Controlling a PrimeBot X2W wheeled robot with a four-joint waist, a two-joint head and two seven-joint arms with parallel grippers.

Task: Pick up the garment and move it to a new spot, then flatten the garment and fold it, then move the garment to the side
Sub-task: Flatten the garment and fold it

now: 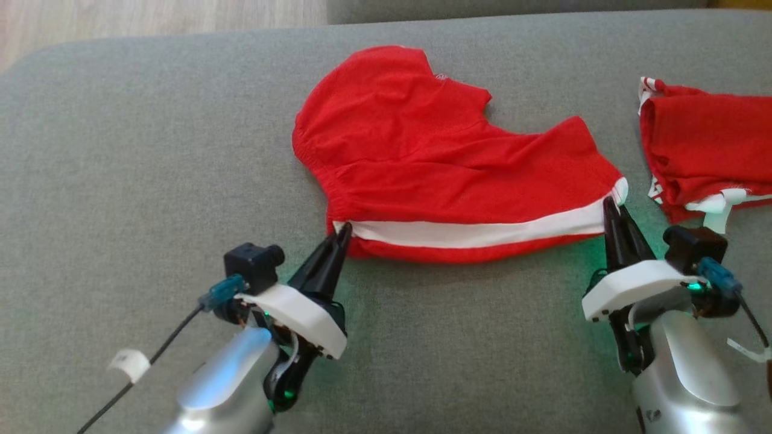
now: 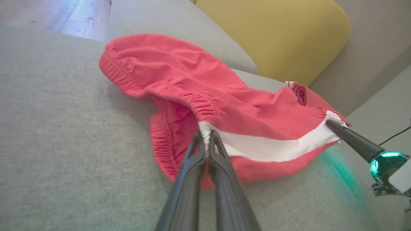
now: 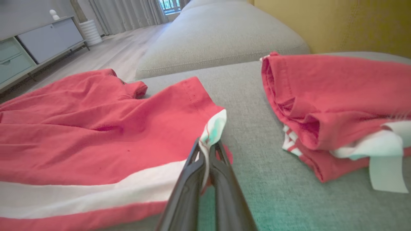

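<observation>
While the left gripper (image 1: 342, 232) and right gripper (image 1: 610, 208) each clamp tight on one end of the shorts (image 1: 416, 144), these lie midway along the grey sofa (image 1: 120, 181); wood floor (image 1: 151, 24) shows past its far-left corner.

Grey sofa (image 1: 120, 150), yellow cushion (image 2: 273, 38), folded red clothing (image 1: 705, 144), wooden floor (image 1: 151, 18)

Two red garments (image 1: 434, 150) (image 1: 699, 144), two end effectors (image 1: 342, 234) (image 1: 610, 208), one grey sofa (image 1: 120, 181), one yellow cushion (image 2: 273, 35).
</observation>
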